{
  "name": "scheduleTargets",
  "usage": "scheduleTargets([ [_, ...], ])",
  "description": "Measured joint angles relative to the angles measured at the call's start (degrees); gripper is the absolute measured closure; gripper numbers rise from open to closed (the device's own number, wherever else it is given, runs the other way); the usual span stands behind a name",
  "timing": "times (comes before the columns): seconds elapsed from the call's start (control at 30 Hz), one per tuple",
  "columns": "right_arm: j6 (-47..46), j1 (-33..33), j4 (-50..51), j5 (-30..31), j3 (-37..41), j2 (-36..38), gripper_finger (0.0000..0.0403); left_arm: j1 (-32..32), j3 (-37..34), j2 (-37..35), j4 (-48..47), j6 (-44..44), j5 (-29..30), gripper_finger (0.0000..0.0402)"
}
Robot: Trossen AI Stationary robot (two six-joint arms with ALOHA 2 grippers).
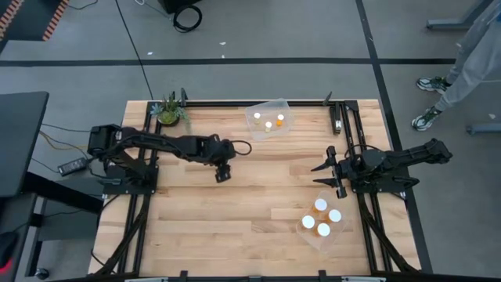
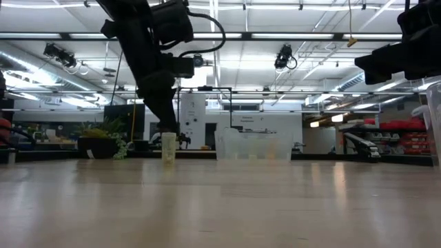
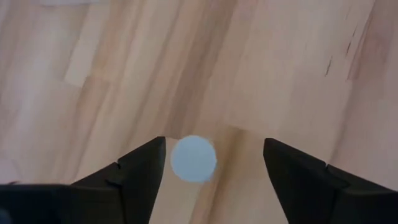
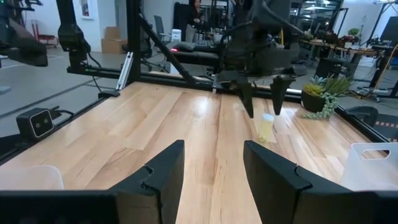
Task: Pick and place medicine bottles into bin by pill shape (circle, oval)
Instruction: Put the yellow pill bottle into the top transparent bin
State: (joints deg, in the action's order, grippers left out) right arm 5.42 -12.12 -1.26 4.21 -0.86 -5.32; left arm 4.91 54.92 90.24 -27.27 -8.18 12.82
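One medicine bottle [image 3: 193, 159], a small pale bottle with a round white cap, stands upright on its base on the wooden table [image 1: 258, 196]; it also shows in the low view [image 2: 168, 147] and the right wrist view [image 4: 266, 127]. My left gripper [image 3: 214, 143] is open straight above it and points down, its fingertips [image 4: 277, 99] just over the cap, one on either side. In the high view my left gripper [image 1: 223, 172] hides the bottle. My right gripper [image 4: 214, 168] is open and empty, level above the table's right side [image 1: 325, 176].
A clear bin [image 1: 270, 117] with three bottles stands at the far middle. Another clear bin [image 1: 322, 219] with several bottles stands near right. A potted plant [image 1: 171, 112] is at the far left corner. A person's legs [image 1: 462, 63] show beyond the right edge.
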Motion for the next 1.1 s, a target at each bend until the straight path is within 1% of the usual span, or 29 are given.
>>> scheduleTargets([
  [0.1, 0.01, 0.0, 0.03, -0.01, 0.0, 0.0, 0.023, -0.48, 0.0, -0.13, 0.09, 1.6, 2.02, 0.0114],
  [0.23, 0.01, 0.02, 0.04, 0.0, 0.0, 0.0, 0.023, -0.64, 0.0, -0.13, -0.16, 1.01, 2.2, 0.0111],
  [0.5, 0.01, 0.0, 0.44, 0.0, -0.02, 0.0, 0.023, -0.66, 0.02, 4.96, -0.3, -0.23, 1.99, 0.0111],
  [0.67, 0.01, 0.0, 0.66, 0.0, -0.02, 0.0, 0.023, -0.6, -0.06, 6.72, -0.09, -0.16, 2.1, 0.0117],
  [0.83, 0.01, 0.0, 0.98, 0.0, -0.04, -0.04, 0.023, -0.47, -0.02, 6.99, 0.17, -0.55, 2.12, 0.015],
  [1.1, 0.01, 0.0, 1.25, 0.0, -0.09, -0.22, 0.023, -0.2, -0.02, 6.97, 0.53, -2.9, 2.12, 0.0236],
])
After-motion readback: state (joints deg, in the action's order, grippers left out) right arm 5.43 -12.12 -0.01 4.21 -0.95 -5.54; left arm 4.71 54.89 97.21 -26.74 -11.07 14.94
